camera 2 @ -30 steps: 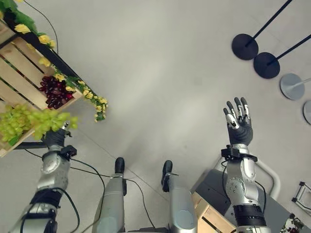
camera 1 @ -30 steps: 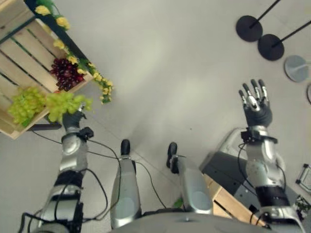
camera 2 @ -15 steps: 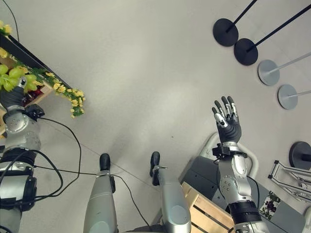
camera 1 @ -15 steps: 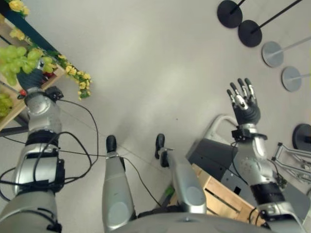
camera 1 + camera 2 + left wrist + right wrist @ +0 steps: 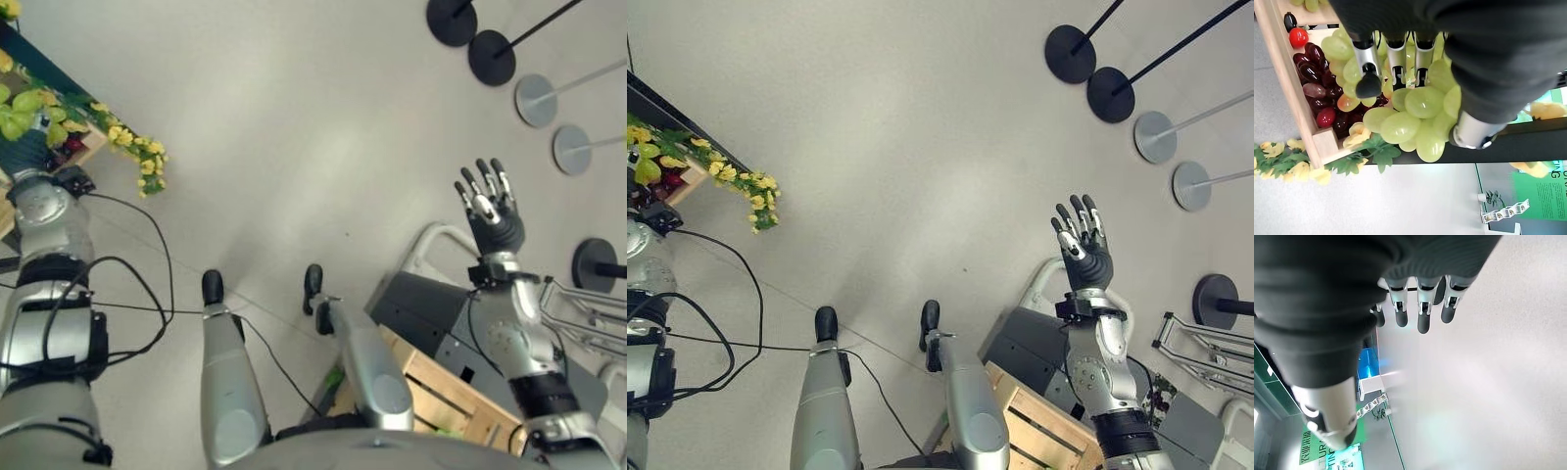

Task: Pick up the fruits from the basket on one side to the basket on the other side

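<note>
My left hand (image 5: pixel 1479 54) is shut on a bunch of green grapes (image 5: pixel 1413 110), with its fingers (image 5: pixel 1367 61) curled over the top. It holds the bunch just above the corner of a wooden crate (image 5: pixel 1289 78) that has dark red grapes (image 5: pixel 1317 83) and a small red fruit (image 5: pixel 1298 37) in it. From the head, the bunch (image 5: pixel 24 103) and left hand (image 5: pixel 29 152) sit at the far left. My right hand (image 5: pixel 492 213) is raised on the right, open, fingers (image 5: pixel 1420 308) straight and holding nothing.
A garland of yellow flowers and green leaves (image 5: pixel 137 157) hangs along the crate's edge. A second wooden crate (image 5: pixel 1043 431) rests on a dark cart (image 5: pixel 441 313) at the lower right. Round stand bases (image 5: pixel 490 57) dot the floor at the far right.
The whole picture has swung, so the crate on the left has slid almost out of the head views. My left hand keeps the green grapes; the right hand stays raised and open.
</note>
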Controlling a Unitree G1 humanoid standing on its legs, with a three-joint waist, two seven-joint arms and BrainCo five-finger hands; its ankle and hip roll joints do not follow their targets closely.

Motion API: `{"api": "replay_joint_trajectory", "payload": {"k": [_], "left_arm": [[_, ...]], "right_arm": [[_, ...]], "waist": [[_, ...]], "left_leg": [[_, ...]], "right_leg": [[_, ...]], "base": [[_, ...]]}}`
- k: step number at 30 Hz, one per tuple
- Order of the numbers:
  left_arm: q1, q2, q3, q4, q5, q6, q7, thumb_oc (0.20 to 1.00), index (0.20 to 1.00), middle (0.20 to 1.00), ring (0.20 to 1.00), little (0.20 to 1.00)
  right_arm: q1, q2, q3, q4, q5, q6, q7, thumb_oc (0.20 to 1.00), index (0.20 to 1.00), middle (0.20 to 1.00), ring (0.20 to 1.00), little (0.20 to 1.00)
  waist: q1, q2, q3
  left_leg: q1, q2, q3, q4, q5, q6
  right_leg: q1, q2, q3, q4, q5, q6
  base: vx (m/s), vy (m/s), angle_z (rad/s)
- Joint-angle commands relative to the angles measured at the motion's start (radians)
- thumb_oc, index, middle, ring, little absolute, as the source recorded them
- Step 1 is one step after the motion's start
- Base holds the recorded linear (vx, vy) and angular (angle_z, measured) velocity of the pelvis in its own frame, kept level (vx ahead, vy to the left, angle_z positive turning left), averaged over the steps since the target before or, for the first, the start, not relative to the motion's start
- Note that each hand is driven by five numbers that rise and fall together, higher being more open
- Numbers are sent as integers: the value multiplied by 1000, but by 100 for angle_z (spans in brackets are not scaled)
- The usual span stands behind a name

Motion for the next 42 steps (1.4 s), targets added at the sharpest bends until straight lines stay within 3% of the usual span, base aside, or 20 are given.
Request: {"api": "replay_joint_trajectory", "payload": {"k": [1,12,28,31,34,36,37,38,42], "left_arm": [[-44,95,29,-30,22,-54,22,200,200,200,200,200],[0,95,42,-46,37,-50,0,200,200,200,200,200],[-53,-5,-88,-174,86,-36,-53,200,200,200,200,200],[-42,-24,-97,-201,103,-36,-56,200,200,200,200,200],[-43,-18,-91,-205,96,-46,-47,200,200,200,200,200],[-63,-6,-106,-204,97,-45,-44,200,200,200,200,200],[-65,-5,-108,-204,97,-45,-45,200,200,200,200,200],[-89,13,-120,-202,91,-47,-43,200,200,200,200,200],[-132,44,-152,-197,95,-42,-49,200,200,200,200,200]], "right_arm": [[20,-21,-89,-73,23,-75,3,1000,1000,1000,1000,1000],[6,-9,-81,-62,42,-71,15,1000,1000,1000,1000,1000],[1,-3,-82,78,42,-46,12,1000,1000,1000,1000,1000],[7,-10,-84,135,26,-44,-2,1000,1000,1000,1000,1000],[11,-9,-79,145,28,-35,1,1000,1000,1000,1000,1000],[28,-16,-83,139,25,-33,6,1000,1000,1000,1000,1000],[28,-14,-85,139,26,-33,6,1000,1000,1000,1000,1000],[48,-15,-87,134,32,-30,13,1000,1000,1000,1000,1000],[55,-13,-85,145,31,-20,24,1000,1000,1000,1000,1000]], "waist": [[16,-32,-32],[49,-22,-29],[113,-3,-9],[108,6,-12],[105,17,-6],[100,10,-5],[104,13,0],[95,8,-3],[95,3,-2]], "left_leg": [[52,-2,20,38,-57,39],[29,-27,-17,34,-44,38],[-77,-104,-157,26,21,24],[-83,-98,-136,19,15,10],[-89,-80,-106,-4,55,2],[-90,-78,-103,11,28,-7],[-102,-80,-103,6,59,-3],[-101,-73,-100,17,27,-9],[-112,-69,-110,16,25,-11]], "right_leg": [[24,-37,8,9,9,104],[35,-55,-24,18,2,98],[20,-100,-147,120,-74,64],[28,-101,-164,123,-102,72],[12,-107,-182,123,-79,68],[21,-107,-175,131,-102,77],[13,-111,-189,125,-75,68],[18,-109,-184,133,-105,79],[15,-105,-187,121,-101,81]], "base": [[0,0,0],[-17,-10,9],[-23,-49,44],[24,-38,35],[18,59,30],[73,-26,14],[45,-47,15],[26,-17,14],[58,-31,11]]}}
